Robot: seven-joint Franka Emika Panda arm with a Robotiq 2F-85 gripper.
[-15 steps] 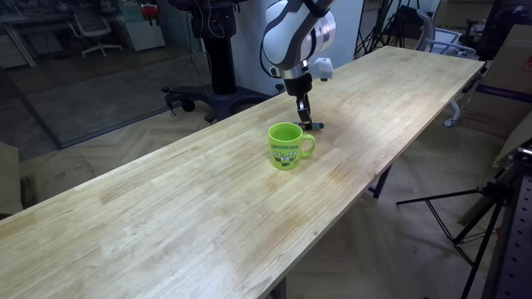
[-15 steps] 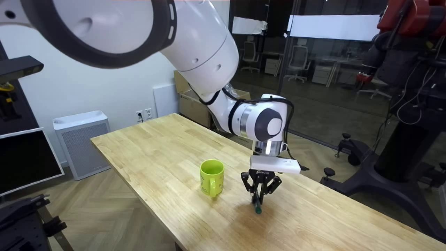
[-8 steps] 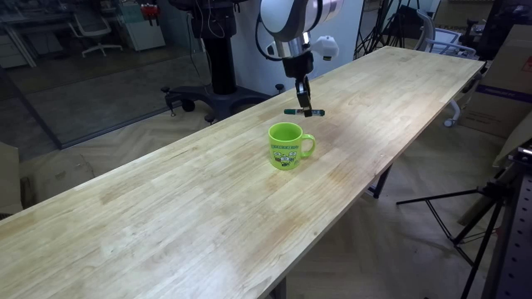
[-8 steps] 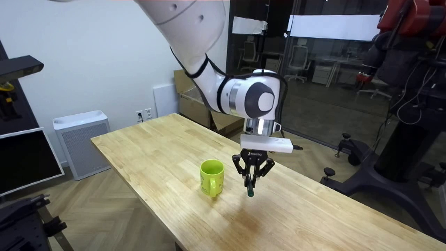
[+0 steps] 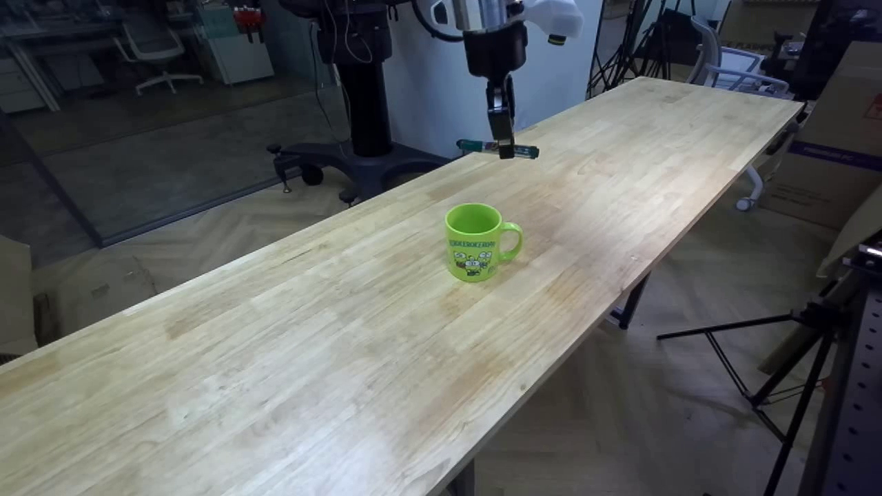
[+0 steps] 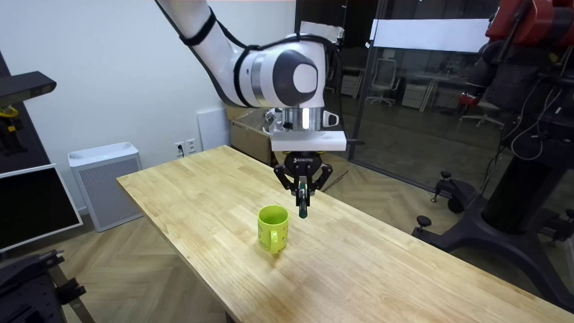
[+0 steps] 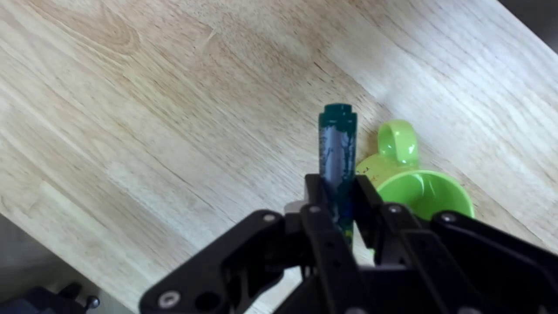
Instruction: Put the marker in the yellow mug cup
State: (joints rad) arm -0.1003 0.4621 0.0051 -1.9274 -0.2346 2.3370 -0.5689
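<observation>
The marker [image 7: 338, 139] is thin and dark green with a worn label. My gripper [image 7: 336, 187] is shut on its middle, one finger on each side. In both exterior views the marker [image 5: 475, 146] [image 6: 303, 210] hangs roughly level, well above the table. The yellow-green mug [image 5: 471, 241] stands upright on the table, with its handle at the side and printed figures on its wall. In an exterior view the mug [image 6: 271, 226] stands just to the left of and below my gripper [image 6: 302, 197]. In the wrist view the mug [image 7: 442, 187] is open at lower right, partly hidden by a finger.
The long wooden table [image 5: 310, 358] has its edges in view on both long sides. A dark wheeled stand [image 5: 365, 162] is beside the table. A black tripod [image 5: 816, 317] and cardboard boxes [image 5: 820, 179] stand off the table.
My gripper has risen from the table with the marker held in it. In an exterior view it has also moved left, closer to the mug. The mug has not moved.
</observation>
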